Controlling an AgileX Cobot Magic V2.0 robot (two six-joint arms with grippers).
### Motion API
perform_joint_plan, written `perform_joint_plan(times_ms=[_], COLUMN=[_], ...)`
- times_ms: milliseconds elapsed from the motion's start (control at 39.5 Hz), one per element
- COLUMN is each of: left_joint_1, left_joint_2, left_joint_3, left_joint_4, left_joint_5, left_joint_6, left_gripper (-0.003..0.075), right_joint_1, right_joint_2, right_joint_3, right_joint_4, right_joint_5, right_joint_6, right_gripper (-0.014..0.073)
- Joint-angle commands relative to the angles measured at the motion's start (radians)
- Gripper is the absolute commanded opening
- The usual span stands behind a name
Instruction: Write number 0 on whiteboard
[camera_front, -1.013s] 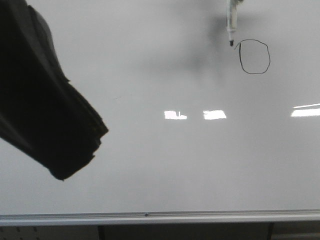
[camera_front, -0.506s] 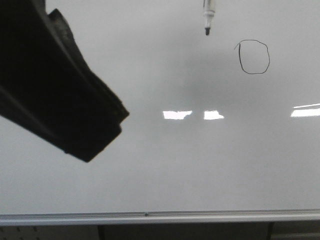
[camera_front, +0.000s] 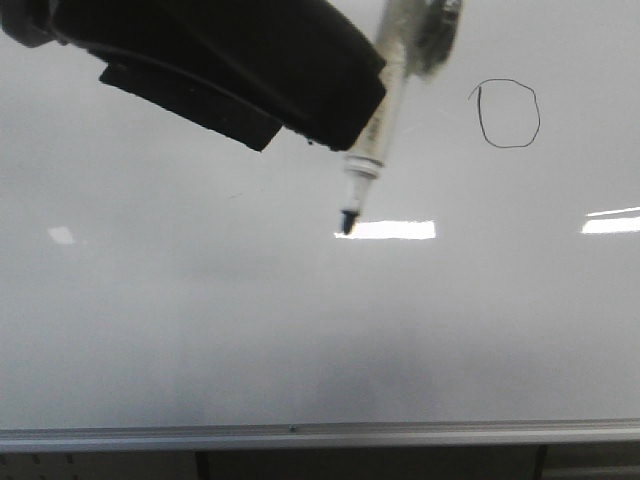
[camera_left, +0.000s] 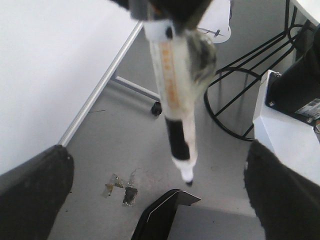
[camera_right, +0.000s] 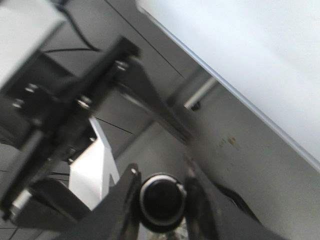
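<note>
Lighting: dim, even, grey.
Glare: white rectangular reflections on whiteboard (camera_front: 300, 330).
Blur: marker (camera_front: 375, 120) and dark arm (camera_front: 230, 60) smeared; wrist views soft.

Looks like a lab or workshop room rather than a home. Shown by a large glossy whiteboard (camera_front: 300, 330) with a silver aluminium rail (camera_front: 320, 434) on a wheeled stand (camera_left: 156, 108), a bare grey concrete floor (camera_left: 125, 150) with stains and scraps, a black wire frame (camera_left: 240, 85), and white and black equipment boxes (camera_left: 287, 135) alongside.
</note>
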Motion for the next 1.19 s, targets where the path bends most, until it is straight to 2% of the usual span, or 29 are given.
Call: perform_joint_plan(times_ms=[0,152,228,304,759,835,937,1038,1165], left_joint_1=[-0.007,-0.007,-0.007,-0.007,-0.007,-0.007,-0.007,-0.007,-0.007], left_joint_2=[-0.027,-0.027,-0.027,-0.027,-0.027,-0.027,-0.027,-0.025,-0.025], left_joint_3=[-0.028,-0.028,-0.028,-0.028,-0.028,-0.028,-0.028,-0.028,-0.028], left_joint_4=[-0.082,-0.086,-0.082,-0.076,-0.050,-0.032,0.003,0.031,0.061], left_joint_5=[0.006,0.050,0.057,0.059,0.089,0.095,0.097,0.097,0.097], left_joint_6=[0.003,0.003,0.003,0.003,0.003,0.003,0.003,0.003,0.003], left_gripper=[0.0662,0.0655,0.0608,0.0538,-0.0011,-0.0020,-0.0020,-0.0020,-0.0020], right_joint_1=[0.060,0.108,0.108,0.108,0.108,0.108,0.108,0.108,0.107], right_joint_2=[-0.028,-0.026,-0.026,-0.026,-0.026,-0.026,-0.026,-0.027,-0.038], right_joint_3=[-0.023,-0.023,-0.023,-0.023,-0.023,-0.023,-0.023,-0.023,-0.025], right_joint_4=[0.099,0.099,0.098,0.097,0.081,0.081,0.082,0.082,0.082], right_joint_5=[-0.087,-0.145,-0.143,-0.139,-0.128,-0.133,-0.133,-0.135,-0.140], right_joint_6=[-0.035,-0.035,-0.035,-0.035,-0.035,-0.034,-0.034,-0.034,-0.034], right_gripper=[-0.0067,-0.0067,-0.0067,-0.0067,-0.0067,-0.0062,0.0030,0.0210,0.0385])
